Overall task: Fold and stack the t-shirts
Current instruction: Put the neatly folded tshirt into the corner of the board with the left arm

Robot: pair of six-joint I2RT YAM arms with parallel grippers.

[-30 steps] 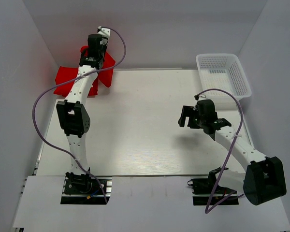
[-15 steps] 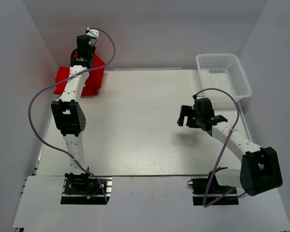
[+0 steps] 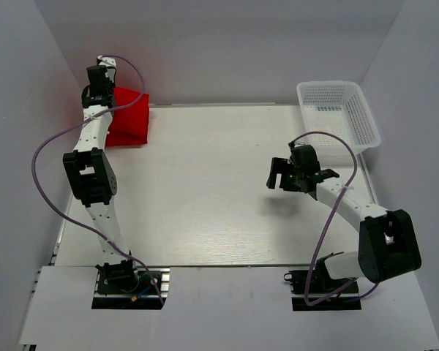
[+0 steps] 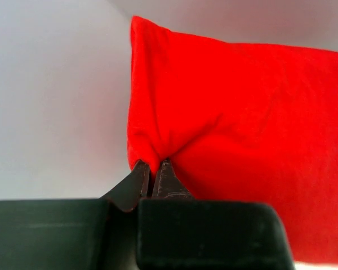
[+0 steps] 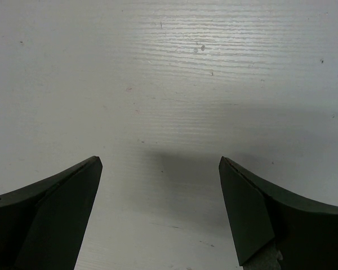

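Note:
A bright red t-shirt lies folded at the far left corner of the table; it fills much of the left wrist view. My left gripper is at the shirt's left edge, against the left wall, and is shut on a pinch of the red fabric. My right gripper hangs open and empty over bare table at the middle right, its fingers wide apart. No neck tag shows.
A white plastic mesh basket stands at the far right corner. The left wall is close beside the left gripper. Purple cables loop off both arms.
My left gripper has swung left toward the wall with the red fabric, and the shirt now shows as a more compact block. The right gripper has barely moved.

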